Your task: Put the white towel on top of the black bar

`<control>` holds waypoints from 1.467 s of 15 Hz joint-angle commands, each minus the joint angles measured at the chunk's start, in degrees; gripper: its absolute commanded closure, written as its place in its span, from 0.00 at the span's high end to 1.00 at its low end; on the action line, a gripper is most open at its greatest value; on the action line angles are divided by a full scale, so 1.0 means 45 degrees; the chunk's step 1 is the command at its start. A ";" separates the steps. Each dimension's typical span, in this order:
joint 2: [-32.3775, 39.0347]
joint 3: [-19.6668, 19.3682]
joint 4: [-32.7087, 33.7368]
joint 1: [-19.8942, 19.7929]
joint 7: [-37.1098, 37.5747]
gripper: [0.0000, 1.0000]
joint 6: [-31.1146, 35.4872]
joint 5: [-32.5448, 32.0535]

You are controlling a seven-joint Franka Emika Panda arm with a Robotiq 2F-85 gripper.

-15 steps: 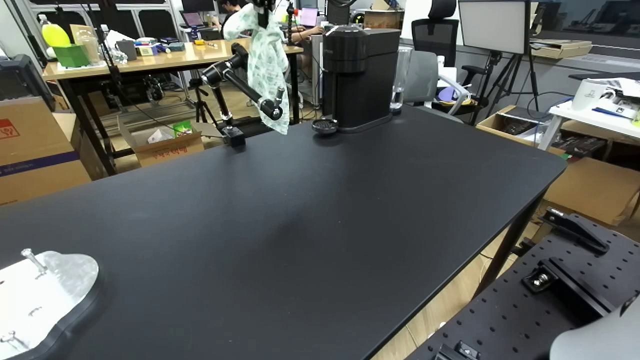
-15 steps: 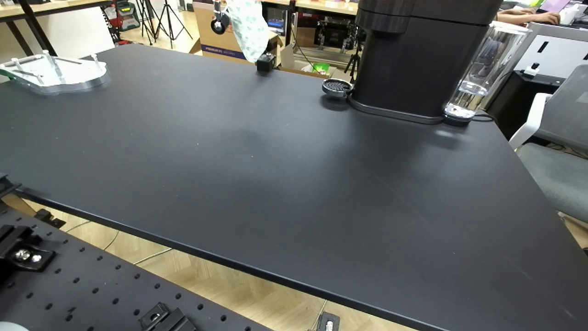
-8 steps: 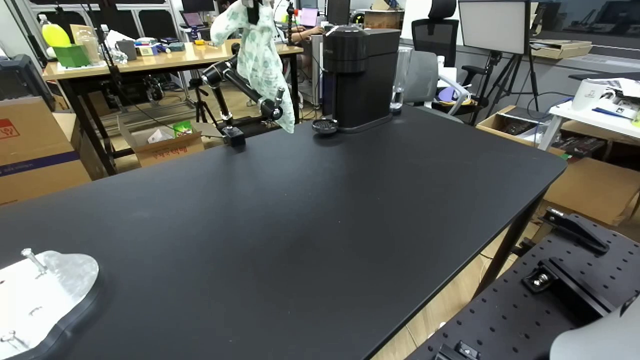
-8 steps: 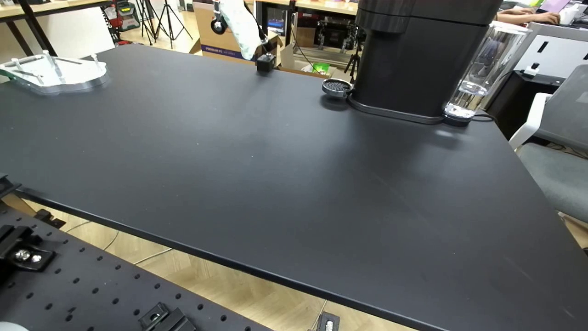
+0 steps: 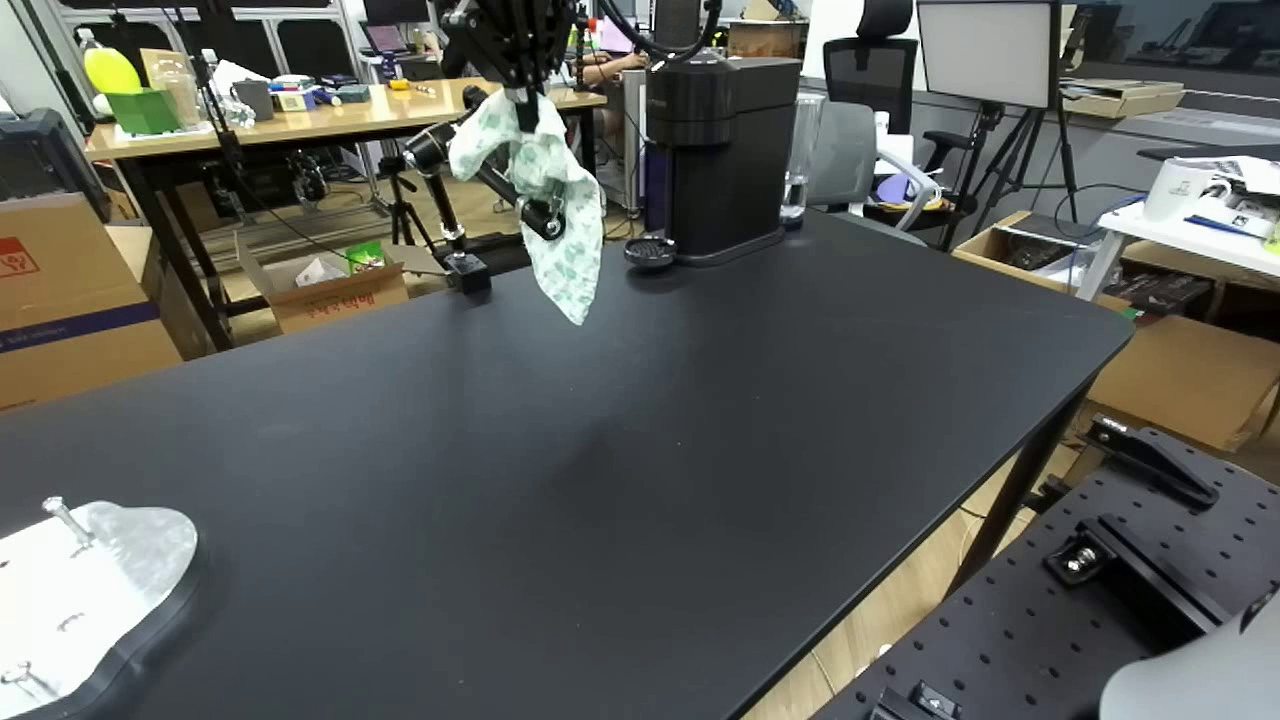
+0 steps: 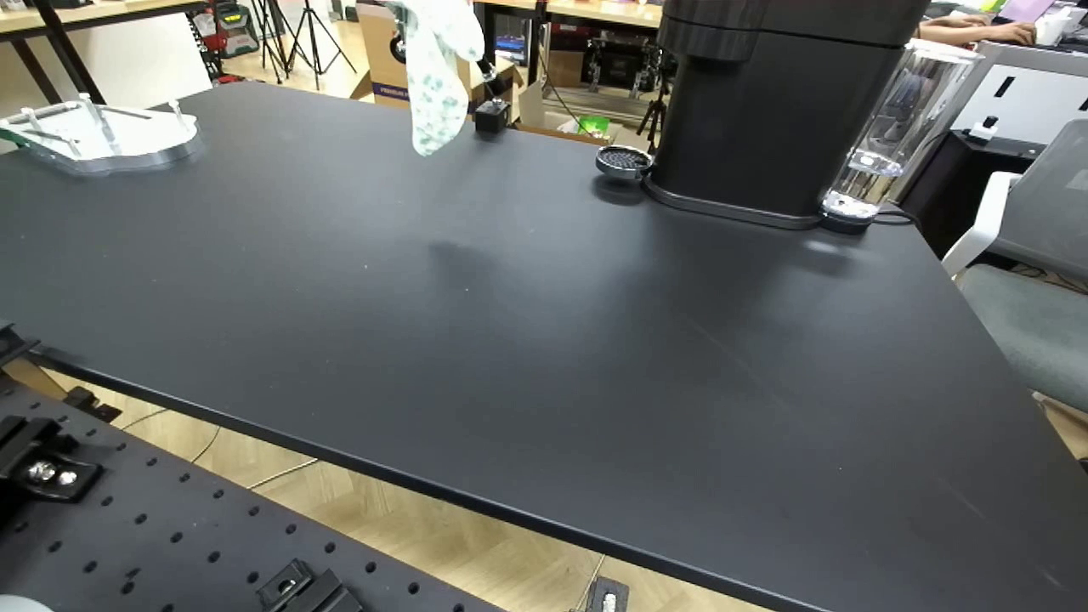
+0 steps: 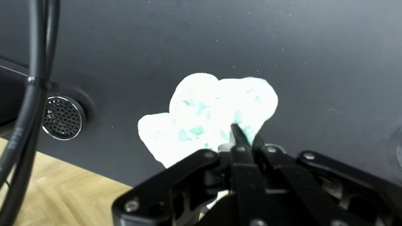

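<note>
The white towel [image 5: 568,250] with a green pattern hangs from my gripper [image 5: 527,115]. In the wrist view the gripper [image 7: 246,135] has its fingers close together on the bunched towel [image 7: 201,116]. The black bar [image 5: 432,150] is a jointed arm standing at the table's far edge. The towel hangs at the bar, covering part of it, and the bar's rounded end shows against the towel. I cannot tell whether the bar carries any of its weight. In an exterior view the towel [image 6: 438,93] hides most of the bar [image 6: 489,75], and the gripper is out of frame.
A black coffee machine [image 5: 715,160] with a round drip grate [image 5: 650,252] stands right of the bar. The grate also shows in the wrist view [image 7: 62,117]. A white plate with pegs [image 5: 110,560] lies on the black table [image 5: 600,480]. A cable [image 7: 34,78] crosses the wrist view.
My gripper and the towel have come down, after a slight rise. The towel's lower tip now hangs lower, in front of the table's far edge, and the gripper has entered an exterior view.
</note>
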 commanded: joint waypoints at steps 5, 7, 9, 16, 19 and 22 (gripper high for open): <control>0.1189 -0.0038 0.0805 -0.0049 -0.0277 0.01 -0.0846 0.0196; 0.1422 -0.0022 0.0930 -0.0043 -0.0377 0.01 -0.0966 0.0201; 0.1623 -0.0009 0.1040 -0.0037 -0.0495 0.01 -0.1051 0.0211; 0.2041 0.0040 0.1260 0.0021 -0.0699 0.01 -0.1244 0.0226; 0.2159 0.0087 0.1283 0.0045 -0.0763 0.01 -0.1275 0.0204; 0.2250 0.0109 0.1302 0.0073 -0.0816 0.01 -0.1370 0.0175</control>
